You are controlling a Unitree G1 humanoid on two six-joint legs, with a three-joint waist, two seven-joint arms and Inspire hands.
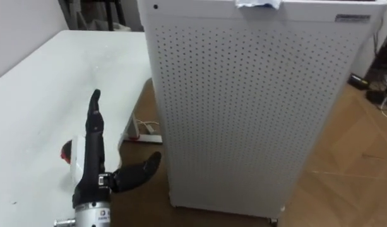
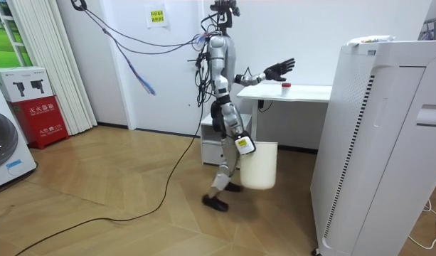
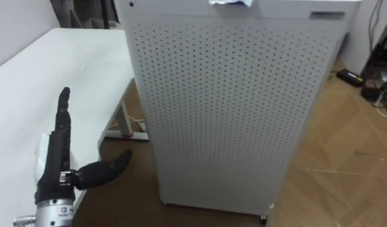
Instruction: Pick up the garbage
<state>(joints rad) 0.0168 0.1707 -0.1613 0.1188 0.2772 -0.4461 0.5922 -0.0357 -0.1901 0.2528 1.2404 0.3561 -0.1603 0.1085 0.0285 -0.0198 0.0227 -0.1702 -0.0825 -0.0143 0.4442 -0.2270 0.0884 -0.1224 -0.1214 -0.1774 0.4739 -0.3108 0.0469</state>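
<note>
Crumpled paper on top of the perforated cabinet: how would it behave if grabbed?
The crumpled paper looks thin and creased, so it is probably very light and would crush softly rather than resist. It lies at the front edge of the cabinet top, so a careless push could well slide it off.

Bright, even indoor light — shadows soft and faint.

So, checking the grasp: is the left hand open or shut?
Open: the left hand hovers over the white table, fingers straight, thumb spread, holding nothing.
</note>
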